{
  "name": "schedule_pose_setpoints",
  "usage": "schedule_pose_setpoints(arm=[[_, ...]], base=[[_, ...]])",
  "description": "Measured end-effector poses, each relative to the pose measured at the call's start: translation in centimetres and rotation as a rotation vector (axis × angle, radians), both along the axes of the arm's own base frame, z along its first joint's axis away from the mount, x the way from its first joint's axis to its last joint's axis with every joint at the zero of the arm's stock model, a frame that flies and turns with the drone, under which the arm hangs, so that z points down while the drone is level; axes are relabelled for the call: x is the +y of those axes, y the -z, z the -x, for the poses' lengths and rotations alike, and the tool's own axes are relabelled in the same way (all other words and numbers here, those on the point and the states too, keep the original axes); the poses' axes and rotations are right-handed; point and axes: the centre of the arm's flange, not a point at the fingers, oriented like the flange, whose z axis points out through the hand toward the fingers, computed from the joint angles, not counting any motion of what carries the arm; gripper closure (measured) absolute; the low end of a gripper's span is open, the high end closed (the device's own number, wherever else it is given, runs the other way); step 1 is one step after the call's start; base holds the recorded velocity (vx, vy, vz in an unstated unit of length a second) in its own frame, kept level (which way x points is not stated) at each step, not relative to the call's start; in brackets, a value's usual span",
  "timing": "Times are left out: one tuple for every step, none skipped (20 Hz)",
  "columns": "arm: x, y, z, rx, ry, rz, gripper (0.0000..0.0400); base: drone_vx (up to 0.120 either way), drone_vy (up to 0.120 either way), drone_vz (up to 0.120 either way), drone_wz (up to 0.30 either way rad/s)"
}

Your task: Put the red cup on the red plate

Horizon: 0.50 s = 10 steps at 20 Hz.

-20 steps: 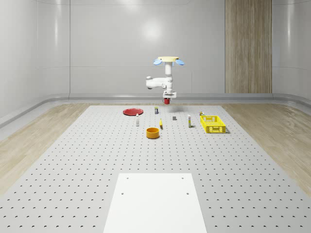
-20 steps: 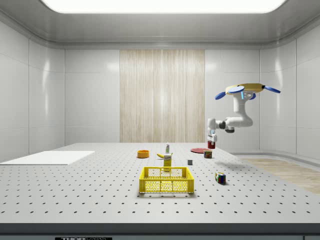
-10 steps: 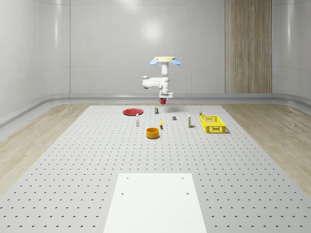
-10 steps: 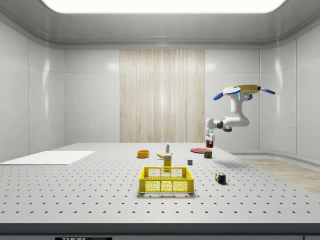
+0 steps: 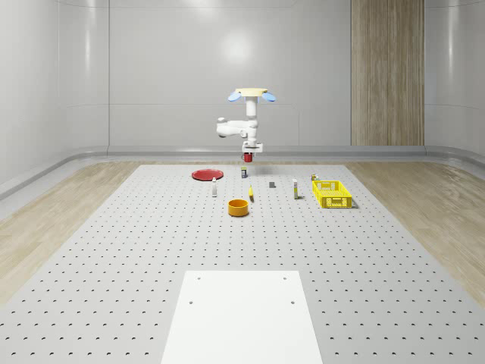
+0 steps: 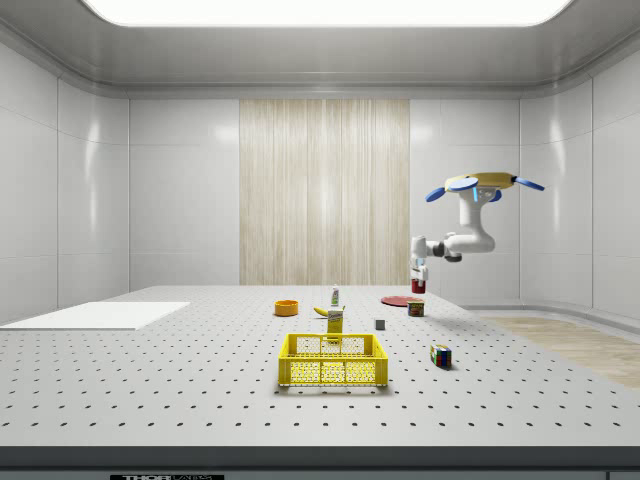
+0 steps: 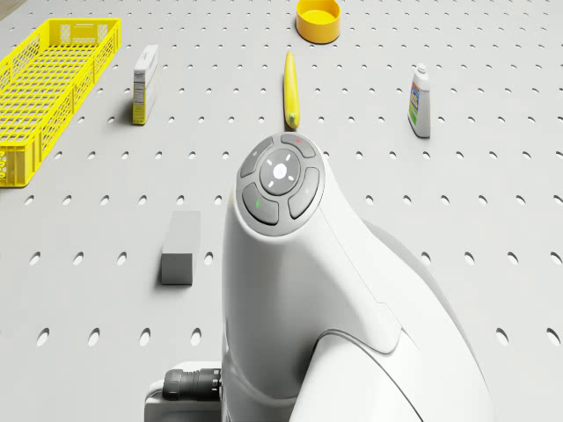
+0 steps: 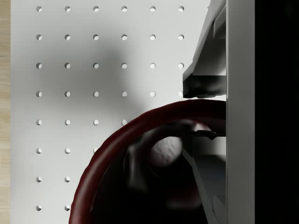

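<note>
The drone hovers over the far part of the perforated table, with its arm hanging below it. My gripper is shut on the rim of the red cup and holds it in the air. In the wrist view one finger is outside the dark red rim and the other is inside the cup. The red plate lies flat on the table, below the cup and toward the whole-scene view's left. In the side view the cup hangs just above the plate.
In front of the arm are a grey block, a banana, a bottle, a box and an orange bowl. A yellow basket stands toward the whole-scene view's right. A can stands near the plate.
The drone, arm and held cup have moved toward the whole-scene view's left, closer to the red plate. The cup has stayed in the gripper.
</note>
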Motion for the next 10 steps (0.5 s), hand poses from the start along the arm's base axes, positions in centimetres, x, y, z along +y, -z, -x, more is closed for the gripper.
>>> schedule_pose_setpoints(arm=[[0.0,0.0,0.0,0.0,0.0,0.0,0.03],[0.0,0.0,0.0,0.0,0.0,0.0,0.03],[0.0,0.0,0.0,0.0,0.0,0.0,0.03],[0.0,0.0,0.0,0.0,0.0,0.0,0.03],[0.0,0.0,0.0,0.0,0.0,0.0,0.03],[0.0,0.0,0.0,0.0,0.0,0.0,0.03],[0.0,0.0,0.0,0.0,0.0,0.0,0.03],[0.0,0.0,0.0,0.0,0.0,0.0,0.03],[0.0,0.0,0.0,0.0,0.0,0.0,0.03],[0.0,0.0,0.0,0.0,0.0,0.0,0.03]], base=[[0.0,-0.12,0.0,0.0],[0.0,-0.12,0.0,0.0],[0.04,-0.12,0.0,0.0],[0.12,-0.12,0.0,0.0],[0.0,-0.12,0.0,0.0],[0.0,-0.12,0.0,0.0],[-0.12,-0.12,0.0,0.0],[-0.12,-0.12,0.0,0.0],[-0.12,-0.12,0.0,0.0],[-0.12,-0.12,0.0,0.0]])
